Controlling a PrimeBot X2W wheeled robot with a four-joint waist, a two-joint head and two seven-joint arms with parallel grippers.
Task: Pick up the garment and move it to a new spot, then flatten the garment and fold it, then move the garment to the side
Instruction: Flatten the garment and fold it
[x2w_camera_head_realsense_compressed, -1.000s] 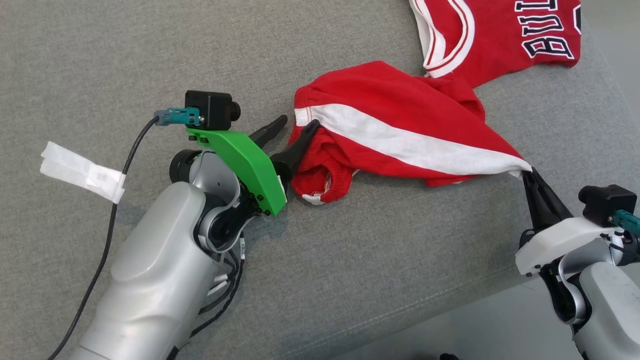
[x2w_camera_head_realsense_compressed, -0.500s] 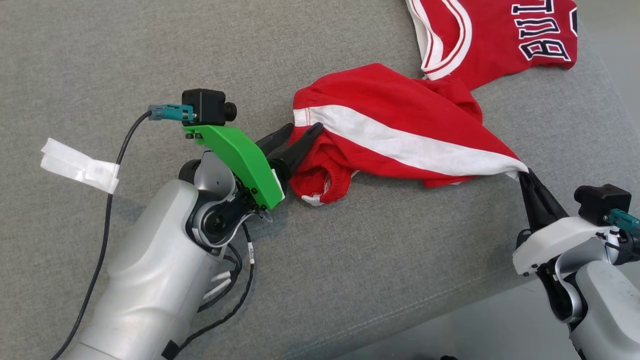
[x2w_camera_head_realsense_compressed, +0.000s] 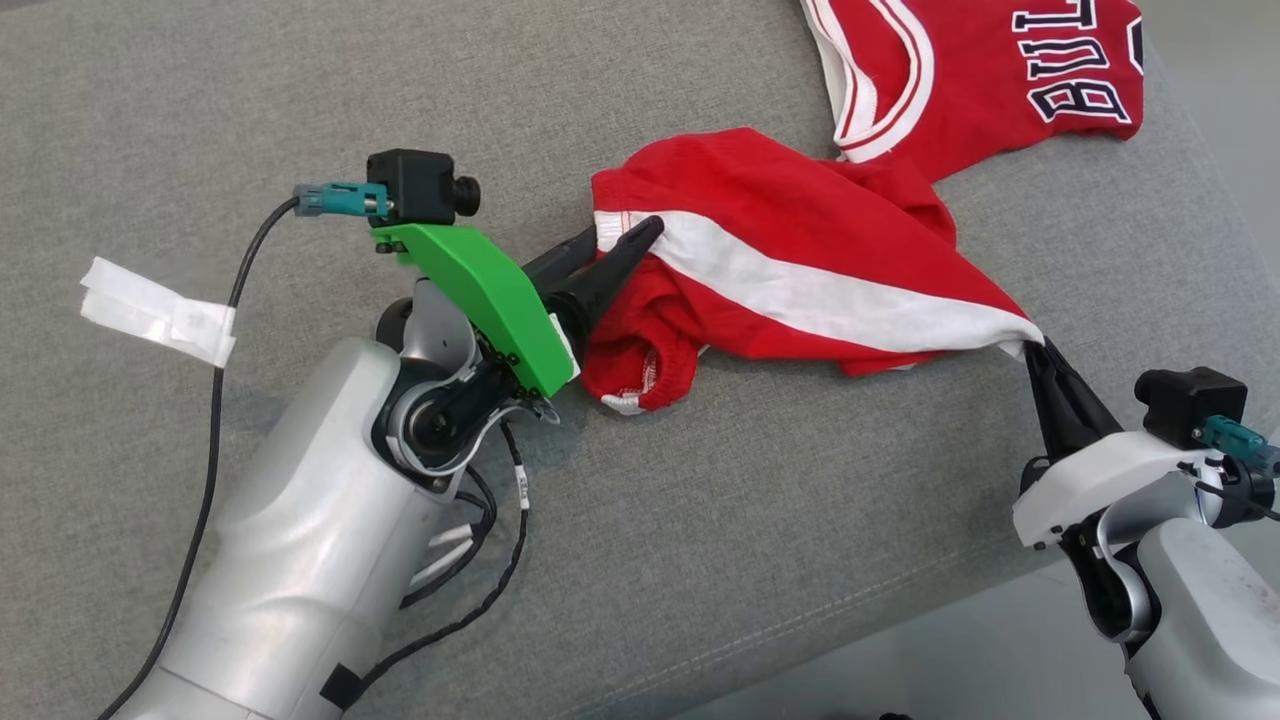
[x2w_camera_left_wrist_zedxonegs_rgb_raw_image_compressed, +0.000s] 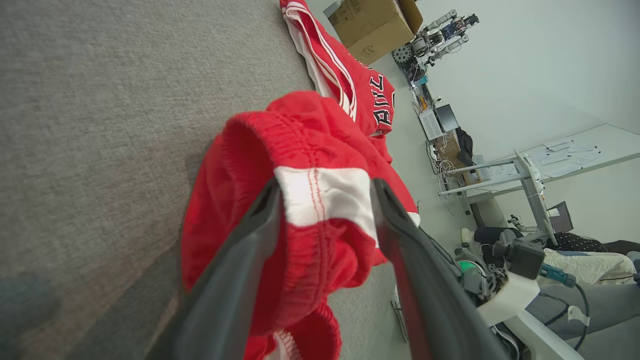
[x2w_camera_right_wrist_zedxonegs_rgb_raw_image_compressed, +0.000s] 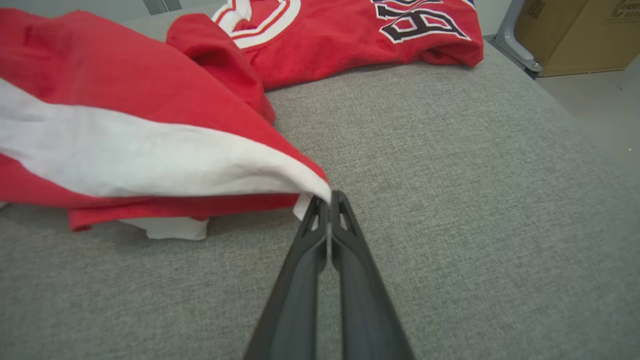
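The garment, a pair of red shorts with a broad white stripe, lay stretched across the middle of the grey cushion, running from left to right and rumpled at its left end. The left gripper reached in from the near left, its two dark fingers apart, one on either side of the elastic waistband where the white stripe ends (the cloth sat between them without being pinched). At the right end the stripe drew out to a point, and there the right gripper had its jaws pressed together on the corner of the fabric, close to the near right edge of the cushion. The cloth beside that corner was lifted a little off the surface. A red jersey with dark lettering lay farther back on the right, its lower edge touching the shorts. A strip of white tape was stuck to the cushion well to the left of the left arm.
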